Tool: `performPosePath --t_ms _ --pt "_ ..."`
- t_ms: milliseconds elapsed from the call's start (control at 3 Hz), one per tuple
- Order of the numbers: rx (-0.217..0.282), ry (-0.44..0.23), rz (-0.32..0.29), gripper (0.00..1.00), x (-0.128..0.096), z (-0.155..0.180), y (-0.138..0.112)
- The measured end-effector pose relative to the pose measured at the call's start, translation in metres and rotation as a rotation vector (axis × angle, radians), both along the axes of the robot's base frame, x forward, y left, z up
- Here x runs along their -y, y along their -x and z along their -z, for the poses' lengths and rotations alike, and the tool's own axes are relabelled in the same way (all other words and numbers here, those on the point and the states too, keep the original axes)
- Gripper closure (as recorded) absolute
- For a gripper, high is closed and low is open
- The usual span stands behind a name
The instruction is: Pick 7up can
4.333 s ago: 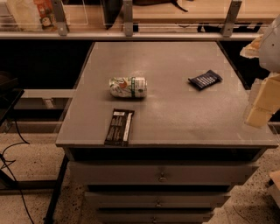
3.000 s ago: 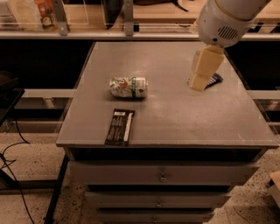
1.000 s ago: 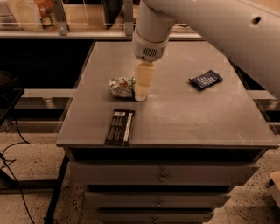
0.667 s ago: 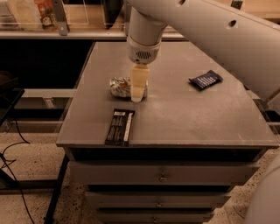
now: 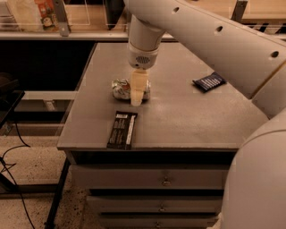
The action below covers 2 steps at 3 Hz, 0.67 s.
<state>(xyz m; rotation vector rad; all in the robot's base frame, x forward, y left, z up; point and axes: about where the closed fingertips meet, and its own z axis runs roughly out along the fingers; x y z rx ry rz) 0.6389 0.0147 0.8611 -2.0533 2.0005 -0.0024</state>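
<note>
The 7up can [image 5: 119,88] lies on its side on the grey table top [image 5: 183,120], left of the middle. It shows a whitish-green label and a silver end. My gripper [image 5: 136,99] hangs from the large white arm [image 5: 147,40] and sits right at the can, in front of its middle and right part. It hides that part of the can. Its tip hangs above the table surface just in front of the can.
A flat dark brown bar wrapper [image 5: 122,129] lies near the table's front edge, just below the can. A small dark blue snack packet [image 5: 209,82] lies to the right. Drawers [image 5: 165,181] sit under the table. A shelf with items [image 5: 40,11] runs behind. Cables lie on the floor at left.
The arm swept in from the right edge, past the blue packet, leftward to the can. Over the last second the gripper shifted slightly left and lower at the can. The can has not moved.
</note>
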Motion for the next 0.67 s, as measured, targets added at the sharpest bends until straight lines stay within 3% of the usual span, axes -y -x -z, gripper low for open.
performPosePath --t_ms 667 --pt "-0.062 -0.006 -0.006 0.00 -0.024 0.021 -0.004"
